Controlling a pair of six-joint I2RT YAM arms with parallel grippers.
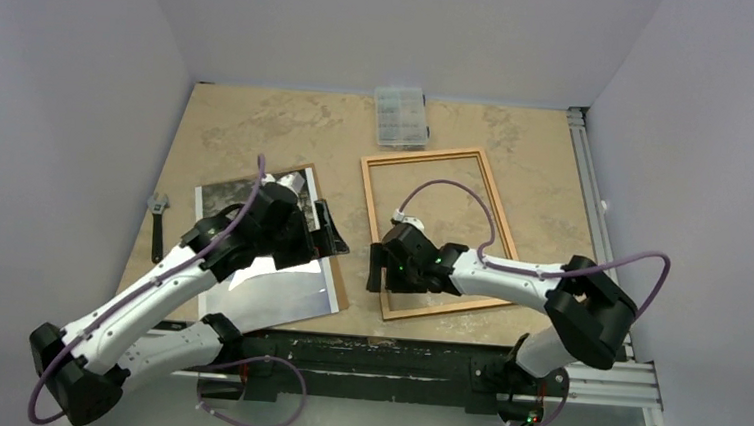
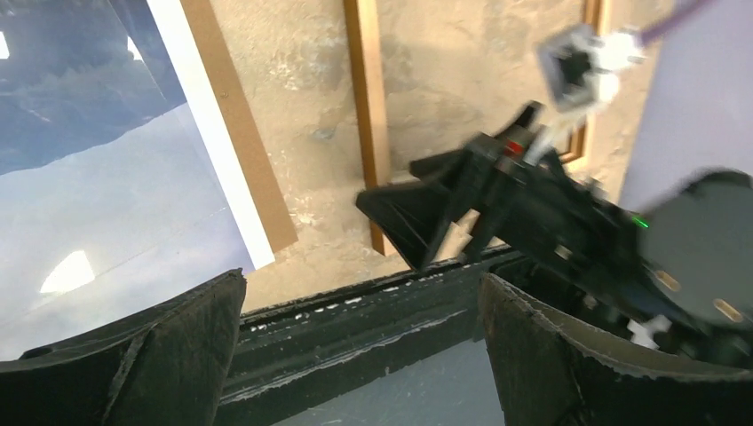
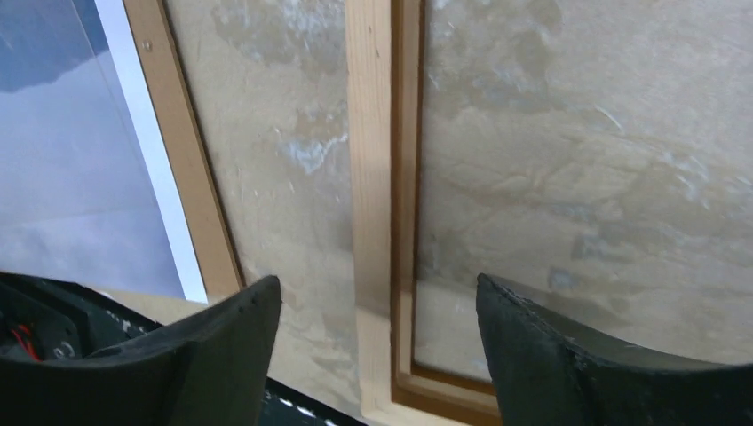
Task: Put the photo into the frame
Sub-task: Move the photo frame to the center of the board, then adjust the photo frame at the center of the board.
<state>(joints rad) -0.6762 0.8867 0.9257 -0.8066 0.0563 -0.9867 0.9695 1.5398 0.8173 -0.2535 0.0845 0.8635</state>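
The photo [image 1: 267, 291] lies face up at the left on a brown backing board [image 1: 340, 291]; its pale lower part and white border fill the left of the left wrist view [image 2: 89, 195]. The frame [image 1: 423, 157] lies flat right of it, bare table showing through its pane. My right gripper [image 1: 379, 270] is open low over the frame's near left corner, its jaws [image 3: 377, 346] standing either side of the left rail [image 3: 377, 177] without touching it. My left gripper [image 1: 330, 232] hovers open by the photo's right edge, nothing between its fingers [image 2: 364, 346].
A small clear compartment box [image 1: 400, 114] stands at the back edge of the table. A wrench [image 1: 157, 223] lies by the left wall. The black mounting rail [image 1: 393, 355] runs along the near edge. The two grippers are close together between photo and frame.
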